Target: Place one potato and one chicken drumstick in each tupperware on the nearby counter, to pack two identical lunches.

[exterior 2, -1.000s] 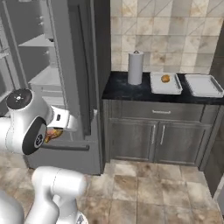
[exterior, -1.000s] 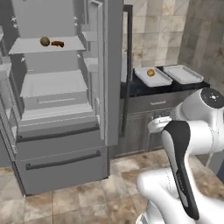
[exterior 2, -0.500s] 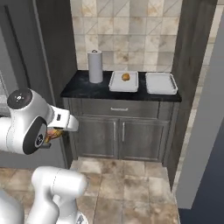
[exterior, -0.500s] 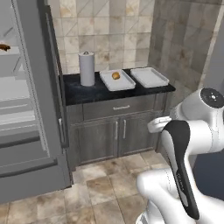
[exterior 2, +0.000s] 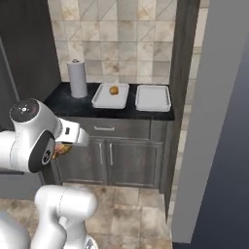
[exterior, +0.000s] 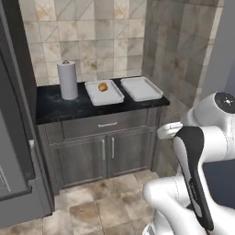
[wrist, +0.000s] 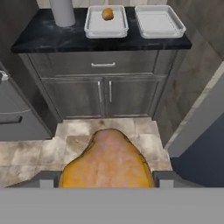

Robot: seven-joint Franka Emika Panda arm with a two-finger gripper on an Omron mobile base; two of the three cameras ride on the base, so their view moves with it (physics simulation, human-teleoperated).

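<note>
The gripper (wrist: 106, 183) pinched a golden-brown chicken drumstick (wrist: 107, 161) between its jaws, held low above the tan tiled floor (wrist: 78, 144). Farther off, on the black countertop (wrist: 48, 37), two shallow white rectangular tupperware trays sat side by side: the left tray (wrist: 106, 27) held a brown potato (wrist: 107, 14); the right tray (wrist: 159, 22) sat beside it.

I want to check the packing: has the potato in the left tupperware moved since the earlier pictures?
No. The potato still lies in the tupperware nearest the paper towel roll; the whole picture shifted because the base drove.
</note>
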